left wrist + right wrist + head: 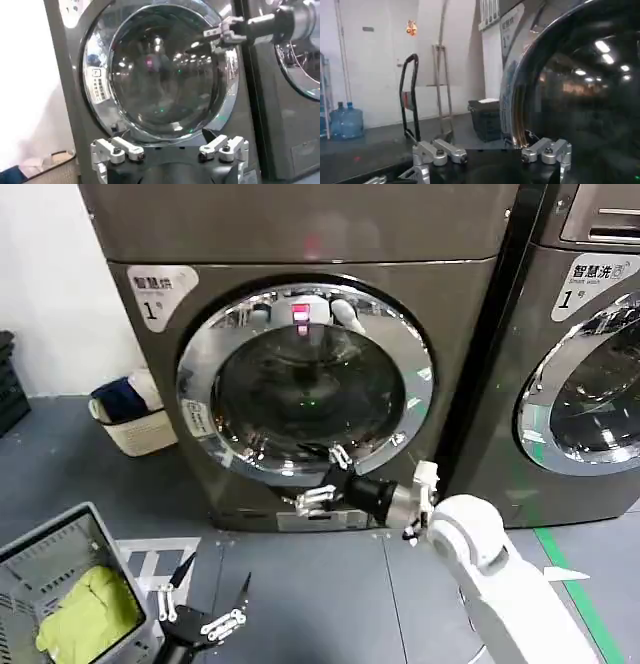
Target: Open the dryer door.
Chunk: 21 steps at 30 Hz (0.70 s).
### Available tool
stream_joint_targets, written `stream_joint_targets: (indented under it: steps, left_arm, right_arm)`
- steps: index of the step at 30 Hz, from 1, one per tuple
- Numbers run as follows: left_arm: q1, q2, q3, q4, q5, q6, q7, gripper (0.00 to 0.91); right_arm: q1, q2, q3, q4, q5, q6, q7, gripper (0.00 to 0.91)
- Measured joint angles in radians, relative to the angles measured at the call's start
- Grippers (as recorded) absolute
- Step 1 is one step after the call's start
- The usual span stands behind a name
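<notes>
The right gripper (pixel 322 476) reached across the lower front of the dryer door (pixel 305 379), its fingers spread and holding nothing, one finger seemingly at the chrome rim, though contact was hard to judge. The left gripper (pixel 205 604) hung low near the floor (pixel 330 594), its fingers likewise parted and empty.

Two grey machines stood side by side, each with one round door: a wide shiny chrome ring around dark domed glass. The door at work was shut against the left machine (pixel 300 244); the second machine (pixel 585 354) sat to its right.

One grey basket (pixel 45 559) held a yellow-green cloth (pixel 90 614). The floor was smooth, dark grey.
</notes>
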Motion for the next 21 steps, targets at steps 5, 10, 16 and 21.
stream_joint_targets:
  steps: [5,10,16,21]
  left_arm:
    - [0.006,-0.004,0.0,-0.006,0.006,0.0,-0.001,0.907]
    - [0.009,-0.007,0.001,-0.009,0.008,-0.002,-0.002,0.907]
    - [0.012,-0.008,0.002,-0.006,0.009,-0.006,-0.002,0.907]
    - [0.012,-0.011,0.003,-0.008,0.01,-0.006,-0.003,0.907]
  right_arm:
    - [0.042,0.017,-0.022,-0.06,0.0,0.005,-0.001,0.907]
    - [0.081,0.039,-0.045,-0.119,-0.006,0.013,0.001,0.907]
    - [0.126,0.064,-0.072,-0.185,-0.008,0.032,0.008,0.907]
    - [0.16,0.081,-0.089,-0.234,-0.014,0.044,0.006,0.907]
